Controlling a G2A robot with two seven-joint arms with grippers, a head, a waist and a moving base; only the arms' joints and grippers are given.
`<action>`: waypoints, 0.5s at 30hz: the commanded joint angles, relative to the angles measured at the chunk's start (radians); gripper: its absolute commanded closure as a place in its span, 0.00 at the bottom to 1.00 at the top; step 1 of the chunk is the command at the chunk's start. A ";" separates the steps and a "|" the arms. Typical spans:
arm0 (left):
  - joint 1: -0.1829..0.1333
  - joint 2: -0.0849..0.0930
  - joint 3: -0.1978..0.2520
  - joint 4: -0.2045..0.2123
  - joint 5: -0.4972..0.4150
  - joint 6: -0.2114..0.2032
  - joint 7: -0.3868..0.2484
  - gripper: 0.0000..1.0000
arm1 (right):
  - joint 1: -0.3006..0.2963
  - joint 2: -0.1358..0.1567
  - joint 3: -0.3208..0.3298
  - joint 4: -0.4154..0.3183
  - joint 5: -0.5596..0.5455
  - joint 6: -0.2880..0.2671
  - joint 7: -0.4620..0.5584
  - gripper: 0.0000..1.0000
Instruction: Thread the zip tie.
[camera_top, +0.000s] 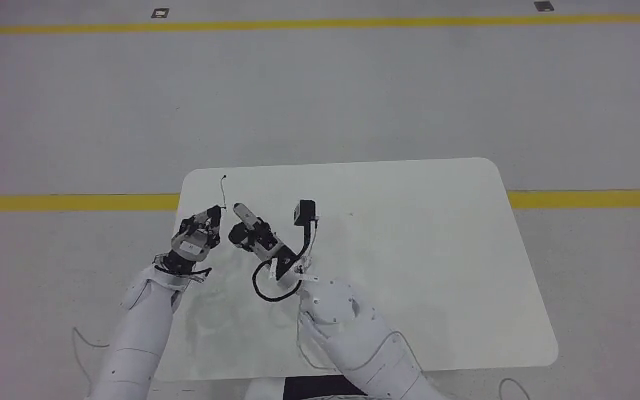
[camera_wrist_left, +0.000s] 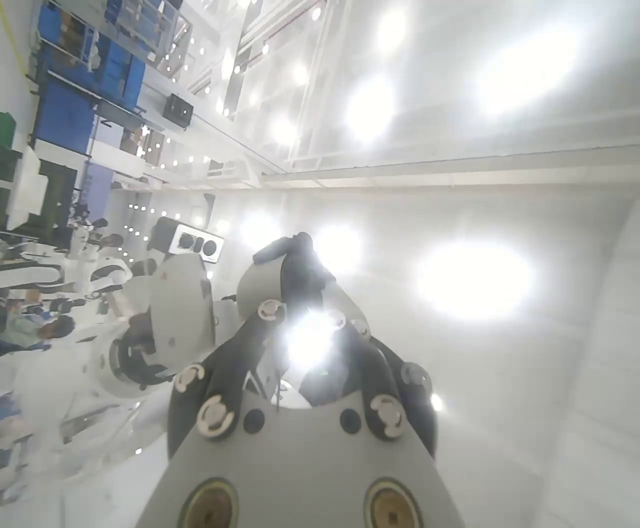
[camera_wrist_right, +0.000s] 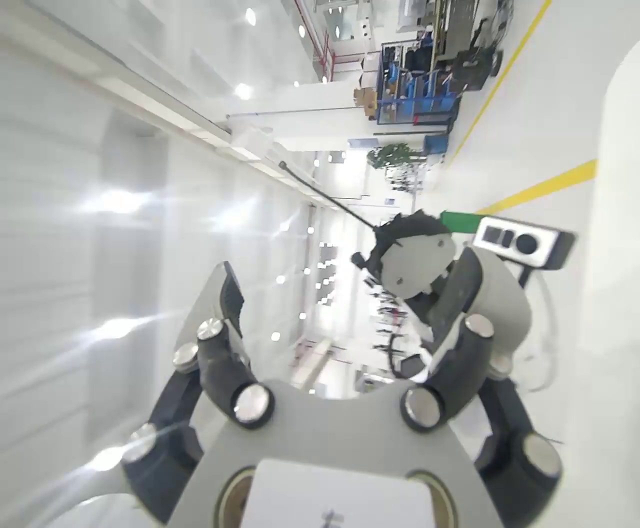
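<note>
Zip tie (camera_wrist_right: 325, 197) pinched in closed left pincer (camera_top: 207, 222), free end toward 12 o'clock, over worktop (camera_top: 450, 260) 9 o'clock side. Right pincer (camera_wrist_right: 345, 280) wide open, empty, just beside at 3 o'clock. Risk: thin strap flexing on regrasp, missing slot.

A white, round-cornered table (camera_top: 450, 250) lies beneath the left claw (camera_top: 213, 218). A yellow floor line (camera_top: 80, 202) shows off to both sides of that claw. Well beyond it on the grey floor (camera_top: 400, 100) run a second yellow line (camera_top: 320, 22) and two small dark floor marks (camera_top: 160, 13).
</note>
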 joint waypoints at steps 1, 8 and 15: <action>0.007 0.000 0.001 -0.005 -0.024 0.028 0.006 1.00 | -0.001 -0.003 0.010 0.014 0.097 0.000 0.052 0.00; 0.011 0.002 0.003 -0.012 -0.067 0.053 0.021 1.00 | 0.016 -0.020 0.040 0.075 0.240 0.000 0.165 0.00; 0.011 0.002 0.003 -0.012 -0.067 0.053 0.021 1.00 | 0.012 -0.019 0.036 0.062 0.269 0.005 0.170 0.00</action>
